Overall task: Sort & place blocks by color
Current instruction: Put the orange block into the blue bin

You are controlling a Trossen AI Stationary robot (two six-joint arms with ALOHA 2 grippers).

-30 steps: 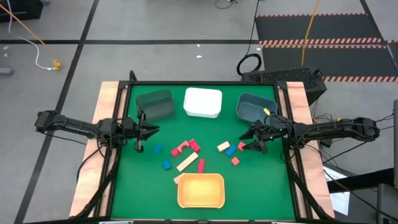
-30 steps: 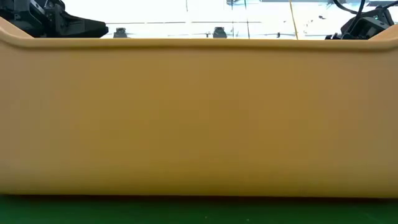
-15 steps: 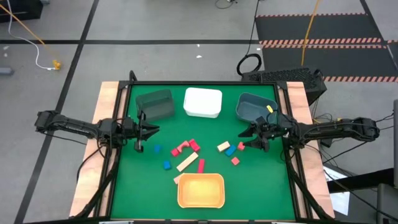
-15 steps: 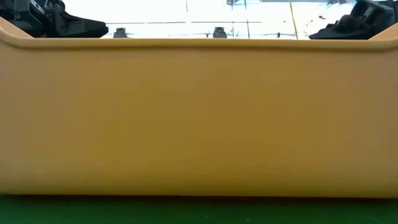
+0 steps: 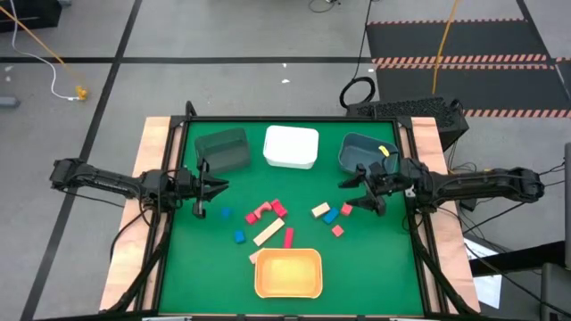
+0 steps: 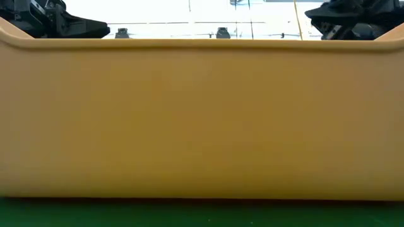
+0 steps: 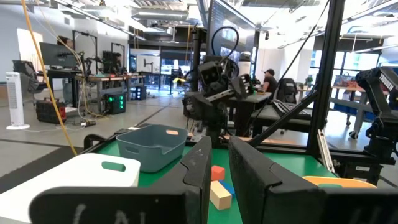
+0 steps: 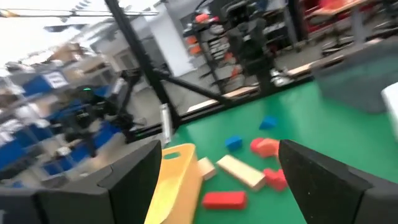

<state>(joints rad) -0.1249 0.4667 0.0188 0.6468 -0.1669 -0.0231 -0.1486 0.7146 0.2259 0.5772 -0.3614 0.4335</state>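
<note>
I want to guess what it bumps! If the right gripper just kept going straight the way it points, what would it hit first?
Probably nothing nearby: the open right gripper points across the mat above the blocks, toward the left gripper. Height is hard to judge, so the pink arch might be grazed.

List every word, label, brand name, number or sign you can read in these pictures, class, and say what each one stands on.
No text can be read in any view.
Yellow plastic bin, white plastic bin, dark green bin and grey-blue bin: no labels show.
Small wooden blocks on the green table: plain, no letters or numbers.
Blue items on the shelving in the room behind: too blurred to read.
</note>
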